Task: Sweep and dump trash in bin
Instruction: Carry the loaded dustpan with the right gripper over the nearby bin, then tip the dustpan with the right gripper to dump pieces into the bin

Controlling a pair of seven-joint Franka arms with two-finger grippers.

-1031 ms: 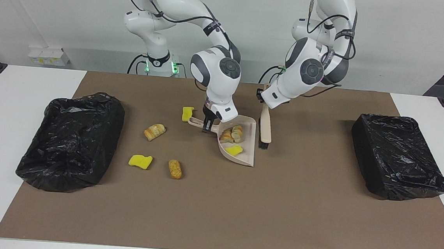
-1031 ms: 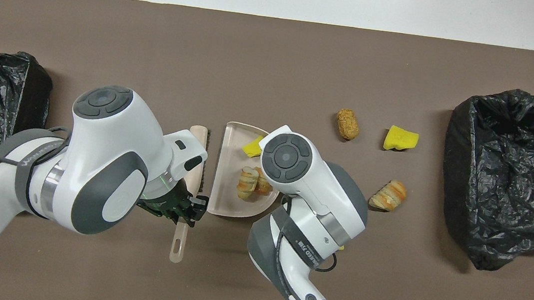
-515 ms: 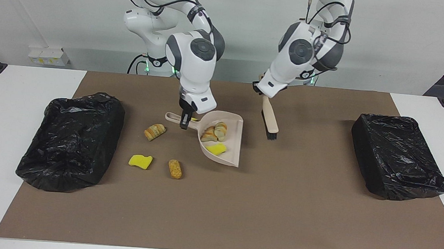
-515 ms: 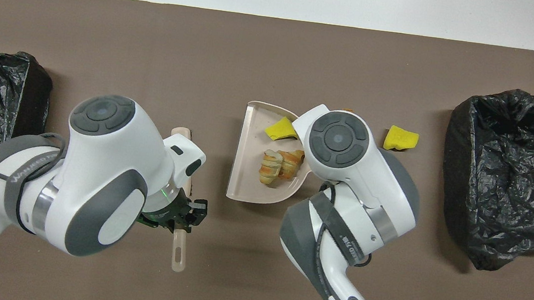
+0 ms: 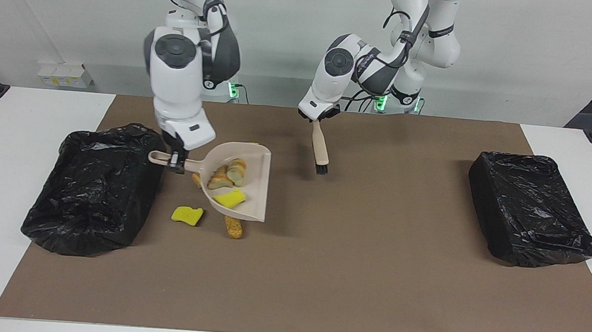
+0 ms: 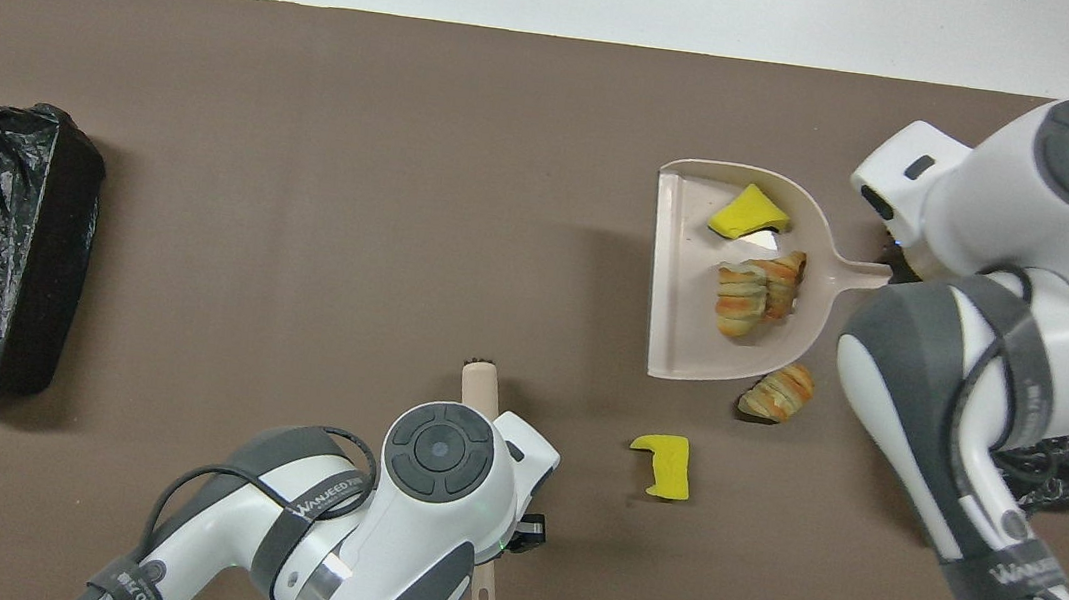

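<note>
Both arms have swung toward the right arm's end of the brown mat [image 5: 371,275]. Largest there, the black-lined bin [image 5: 94,188]; beside it the right gripper [image 5: 174,161] clamps the raised dustpan [image 5: 253,184] carrying trash [image 5: 229,173]. Left gripper [image 5: 319,119] grips the lifted brush [image 5: 321,152]. Only the overhead view fully shows a yellow scrap [image 6: 664,465] near the robots' edge.
</note>
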